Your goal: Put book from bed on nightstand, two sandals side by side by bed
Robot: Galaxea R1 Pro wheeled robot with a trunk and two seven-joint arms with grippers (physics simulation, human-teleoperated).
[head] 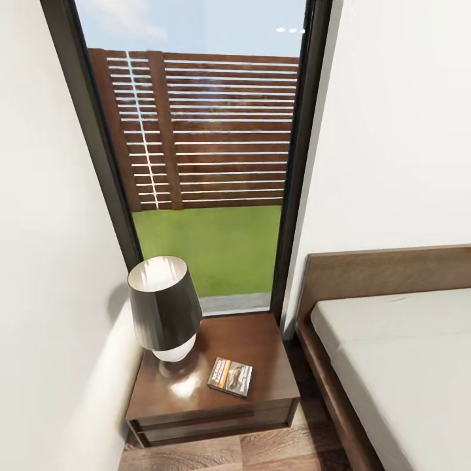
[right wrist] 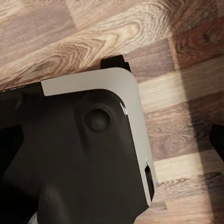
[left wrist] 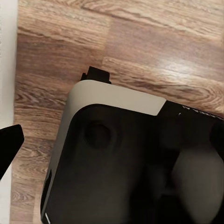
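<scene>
Room: white-walled bedroom corner, tall dark-framed window (head: 203, 163) with a slatted fence and grass outside, wood-plank floor (head: 275, 451).
Left claw: a dark fingertip edge alone juts in over the planks in the left wrist view; I cannot tell how far open it is, and nothing is seen in it.
Right claw: likewise a dark sliver at the frame's edge in the right wrist view; opening cannot be told.
Below both claws: the robot's own base (left wrist: 116, 158), dark with a pale rim, on the floor.
Book (head: 230, 377): well ahead of both claws, lying flat on the nightstand (head: 261, 340), beside the lamp (head: 165, 307), long axis slanted.
Bed (head: 392, 347): beyond the nightstand toward the right arm's side, mattress bare.
Judgement: book step looks done; the sandals come next, so neither arm is yet the nearer.
</scene>
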